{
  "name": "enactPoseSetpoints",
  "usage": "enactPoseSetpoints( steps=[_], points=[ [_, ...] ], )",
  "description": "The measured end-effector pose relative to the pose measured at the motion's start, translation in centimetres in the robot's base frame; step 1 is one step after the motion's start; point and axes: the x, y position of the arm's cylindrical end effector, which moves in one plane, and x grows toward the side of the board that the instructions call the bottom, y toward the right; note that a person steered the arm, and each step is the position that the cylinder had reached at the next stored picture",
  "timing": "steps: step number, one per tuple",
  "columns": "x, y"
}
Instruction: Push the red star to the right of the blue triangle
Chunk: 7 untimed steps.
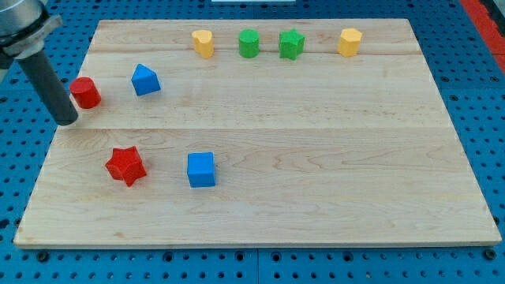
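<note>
The red star (126, 166) lies near the view's lower left of the wooden board (316, 158). The blue triangle (145, 80) sits above it, toward the view's upper left. My tip (69, 121) rests near the board's left edge, just left of and below a red cylinder (85, 93). It is left of the blue triangle and up and to the left of the red star, touching neither of them.
A blue cube (201, 170) sits right of the red star. Along the view's top stand a yellow block (203, 42), a green cylinder (249, 43), a green star (291, 44) and another yellow block (349, 42).
</note>
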Motion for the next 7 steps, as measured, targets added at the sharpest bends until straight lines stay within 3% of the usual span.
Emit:
enactPoseSetpoints(
  steps=[2, 4, 7],
  points=[
    [-5.1, 1.4],
    [5.2, 3.8],
    [7.9, 1.5]
  ],
)
